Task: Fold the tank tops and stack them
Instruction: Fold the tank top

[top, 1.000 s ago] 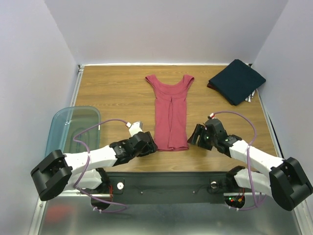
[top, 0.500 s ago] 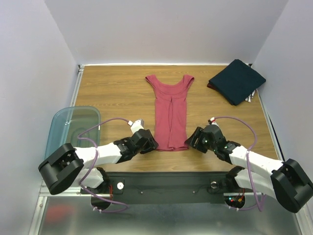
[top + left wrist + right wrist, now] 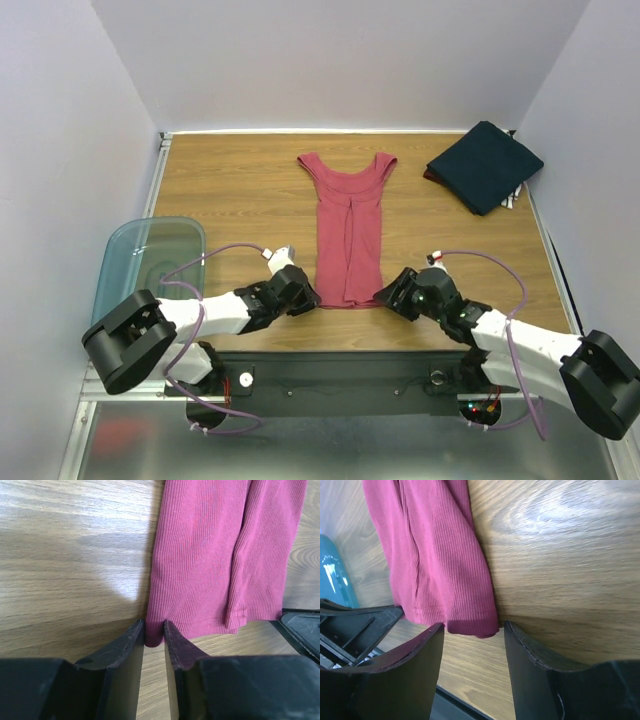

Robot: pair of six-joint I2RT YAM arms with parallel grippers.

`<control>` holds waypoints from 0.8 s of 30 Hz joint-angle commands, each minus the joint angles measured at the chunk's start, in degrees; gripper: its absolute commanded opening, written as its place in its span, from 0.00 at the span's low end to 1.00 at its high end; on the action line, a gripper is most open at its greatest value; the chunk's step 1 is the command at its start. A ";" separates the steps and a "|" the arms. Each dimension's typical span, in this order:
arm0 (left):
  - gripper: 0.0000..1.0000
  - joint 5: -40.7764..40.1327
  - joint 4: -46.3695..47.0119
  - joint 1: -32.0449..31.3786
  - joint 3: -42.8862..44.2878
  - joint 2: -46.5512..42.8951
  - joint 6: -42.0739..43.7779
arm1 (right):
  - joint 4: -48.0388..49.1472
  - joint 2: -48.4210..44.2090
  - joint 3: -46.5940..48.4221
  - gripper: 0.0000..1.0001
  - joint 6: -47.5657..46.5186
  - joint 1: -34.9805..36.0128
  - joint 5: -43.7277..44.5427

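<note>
The dusty red tank top (image 3: 350, 230) lies flat on the table, folded lengthwise into a narrow strip, straps at the far end and hem near me. My left gripper (image 3: 310, 297) is at the hem's left corner; in the left wrist view (image 3: 154, 630) its jaws are closing around that corner of the red cloth (image 3: 215, 555). My right gripper (image 3: 385, 293) is at the hem's right corner; in the right wrist view (image 3: 474, 630) it is open, with the corner of the red cloth (image 3: 435, 555) just between its tips. The navy tank top (image 3: 485, 165) lies folded at the back right.
A translucent teal bin (image 3: 150, 262) stands at the table's left edge, near the left arm, and also shows in the right wrist view (image 3: 340, 580). White walls close in the table on three sides. A dark base rail runs along the near edge (image 3: 340, 375).
Both grippers have moved inward to the hem's two near corners. The left jaws are now closing around the left corner. The tank tops have not moved.
</note>
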 commanded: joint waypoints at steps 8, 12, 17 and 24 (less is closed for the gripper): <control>0.27 0.38 0.47 0.19 -1.03 1.74 0.97 | -4.33 6.42 1.92 0.42 -0.37 0.44 5.67; 0.20 1.25 1.35 0.11 -0.33 3.31 2.02 | -4.24 6.51 2.97 0.33 -2.21 0.53 4.88; 0.00 1.96 1.79 -1.03 -1.29 3.06 1.06 | -4.42 6.59 3.41 0.17 -4.50 1.75 3.30; 0.00 0.38 0.39 -7.18 -3.40 -1.16 -4.21 | -9.16 6.78 3.85 0.00 -4.86 7.81 5.14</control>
